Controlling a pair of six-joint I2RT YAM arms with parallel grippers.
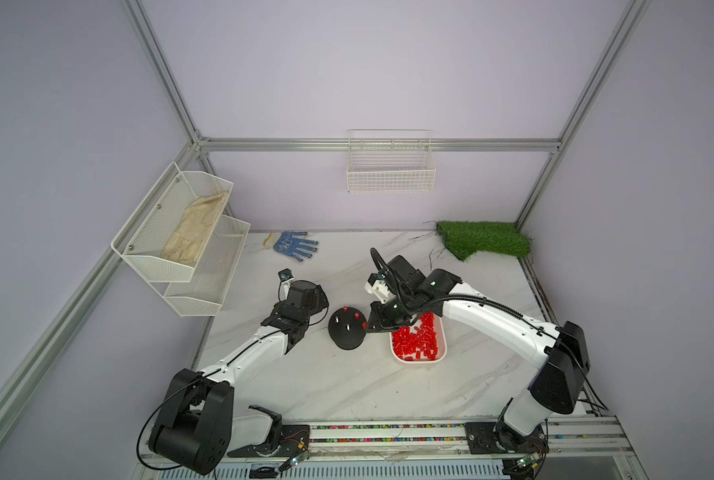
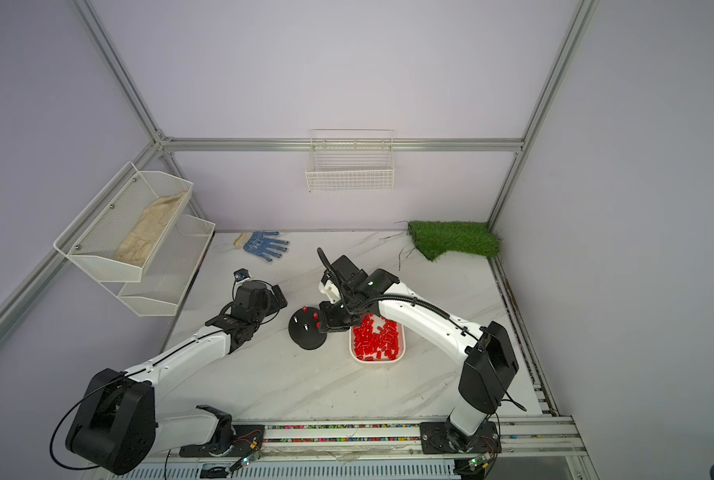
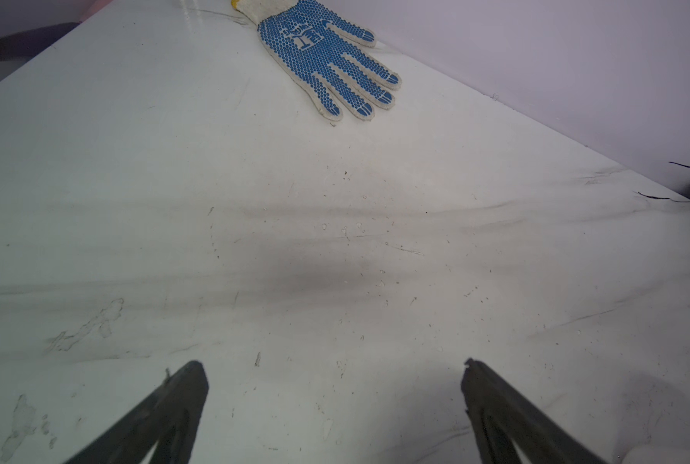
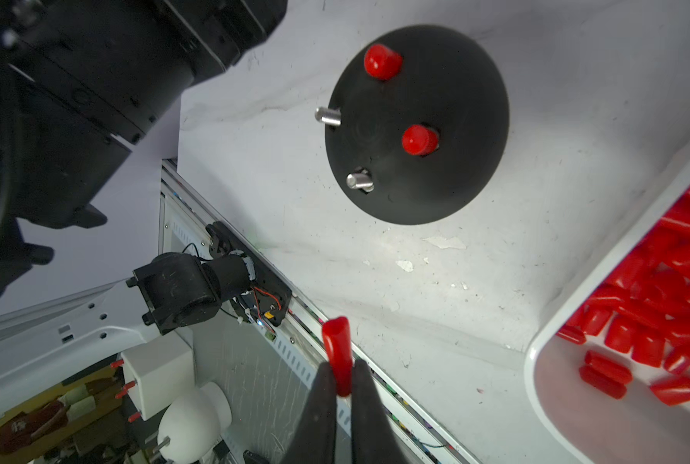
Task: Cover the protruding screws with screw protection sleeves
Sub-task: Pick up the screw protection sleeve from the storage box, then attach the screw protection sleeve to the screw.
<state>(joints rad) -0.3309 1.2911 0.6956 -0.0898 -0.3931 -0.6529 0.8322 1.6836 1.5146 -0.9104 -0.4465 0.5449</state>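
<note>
**Right hand [image 4: 341,371] grips a red sleeve [image 4: 336,341] beside the black base [image 4: 456,189]**
The sleeve sticks out past the closed fingertips, on the base's tray [image 4: 534,361] side. Both bare screws [image 4: 328,116] stand on the base's far side, nearer the open left hand [image 3: 335,373].

A blue-dotted knit work glove [image 1: 296,245] lies flat on the marble-patterned counter [image 1: 347,386]. Right of the glove sits artificial turf [image 1: 484,239], above it hangs a wire basket [image 1: 390,174], and left of it a two-tier mesh rack [image 1: 151,220] holds beige cloth [image 1: 195,228].
</note>
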